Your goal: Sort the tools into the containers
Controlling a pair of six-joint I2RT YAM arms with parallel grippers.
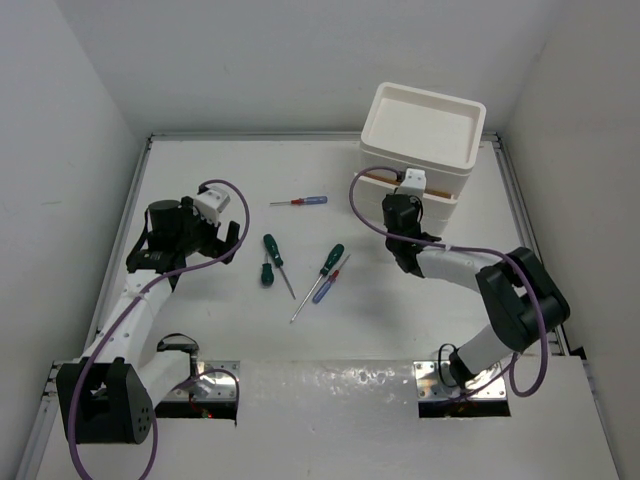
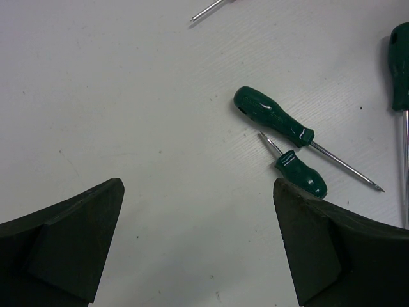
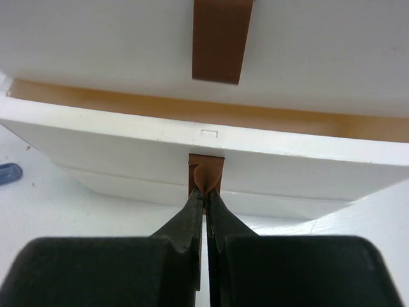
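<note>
The right gripper point(image 3: 204, 196) is clenched on a white drawer's point(image 3: 115, 134) brown tab point(image 3: 206, 171) — the left gripper point(image 2: 197, 192) hangs spread wide above the table point(image 2: 128, 96) beside green screwdrivers point(image 2: 273, 118).

White drawer stack point(image 1: 415, 153) back right, one drawer point(image 3: 128, 128) seemingly ajar, brown tab point(image 3: 206, 174) pinched, screwdrivers point(image 1: 271, 248) flat mid-table

- Long dark-green plastic-handled screwdriver point(image 2: 273, 119): glossy handle, bright metal shaft.
- White plastic drawer stack point(image 3: 128, 45): smooth, matt.
- Thin brown tab handle point(image 3: 206, 167): smooth.
- White table point(image 2: 128, 96): matt, faintly grained.
</note>
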